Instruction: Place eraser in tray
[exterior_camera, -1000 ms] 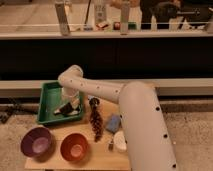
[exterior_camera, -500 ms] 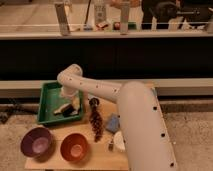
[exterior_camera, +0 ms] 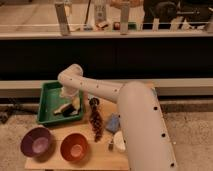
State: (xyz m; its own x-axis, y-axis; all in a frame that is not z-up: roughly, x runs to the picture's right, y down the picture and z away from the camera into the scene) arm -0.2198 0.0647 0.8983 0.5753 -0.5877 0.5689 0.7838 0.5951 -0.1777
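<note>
A: While the gripper (exterior_camera: 71,101) hangs low inside the tray (exterior_camera: 50,103), where do we find the eraser (exterior_camera: 65,110)?
B: In the tray, just under it. The gripper is open and does not grip it. Once it grips, a lift may carry the eraser out over the rim.

A: Lighting. Warm and dim overall. The brightest zone is the upper band, where the pale posts (exterior_camera: 62,20) catch light. Below it runs a dark, unlit strip.

B: Shadows. The arm (exterior_camera: 100,90) throws soft shade across the table (exterior_camera: 102,159). The gripper (exterior_camera: 71,104), low over the green tray (exterior_camera: 50,100), lies within that shade.
</note>
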